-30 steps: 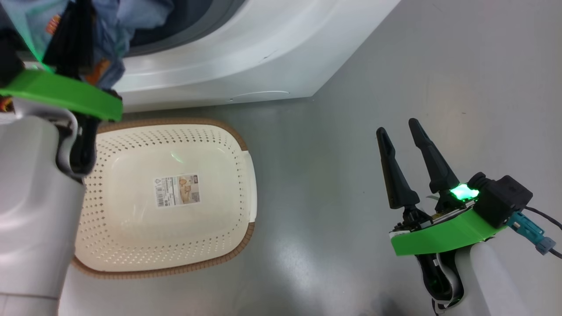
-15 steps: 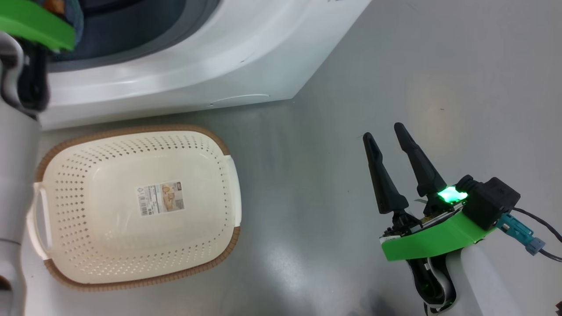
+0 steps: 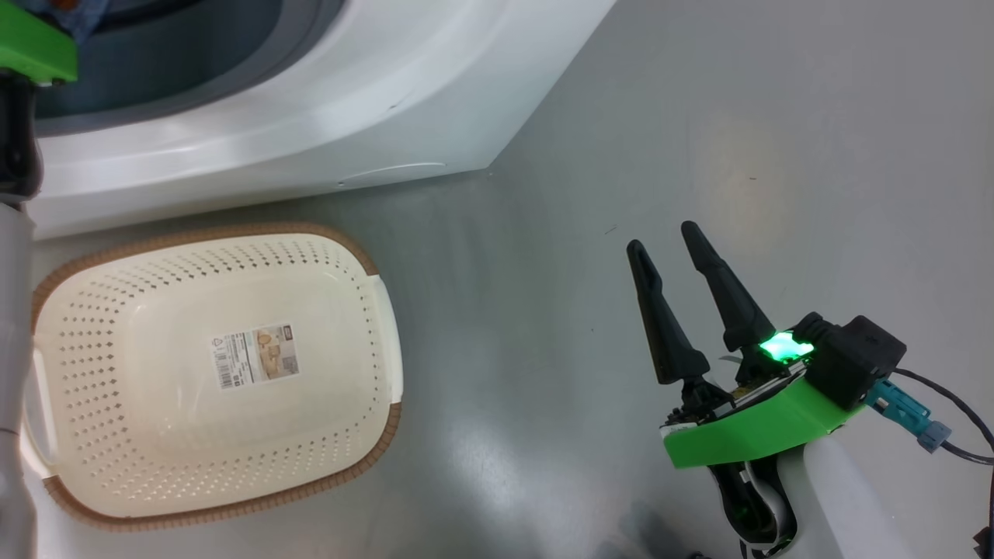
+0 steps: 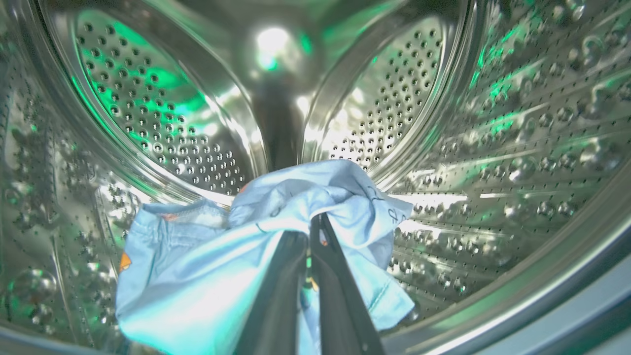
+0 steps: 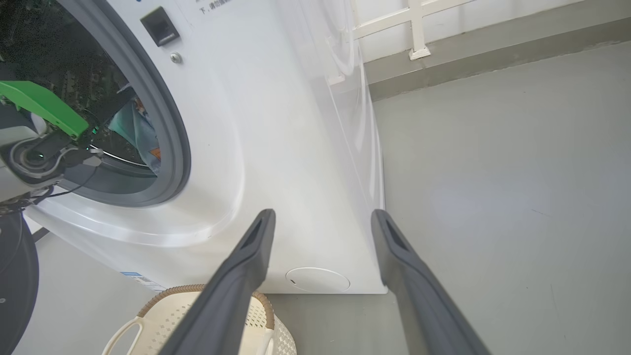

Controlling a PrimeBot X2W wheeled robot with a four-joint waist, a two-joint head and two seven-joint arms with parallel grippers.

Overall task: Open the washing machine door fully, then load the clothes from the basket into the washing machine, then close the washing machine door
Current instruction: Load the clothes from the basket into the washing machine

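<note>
1. Loading step, by the look of it: left gripper [image 4: 314, 222] reaching inside the steel drum [image 4: 493, 148] of the washing machine [image 3: 311, 116], clamped tight on the light blue garment [image 4: 197, 286].
2. Garment bunched around the fingers, low in the drum, past the grey gasket [image 5: 172, 148]; touching the drum wall or not, cannot tell.
3. Cream basket [image 3: 371, 268] on the floor [image 3: 699, 116] just before the machine, bare inside but for a label sticker [image 3: 255, 355].
4. Idle right gripper [image 3: 664, 235] spread wide, grasping nothing, well apart over the floor.
5. Next, likely: loosen the left fingers, draw the arm out clear of the gasket, then swing the washing machine door [image 5: 12, 276] shut.
</note>
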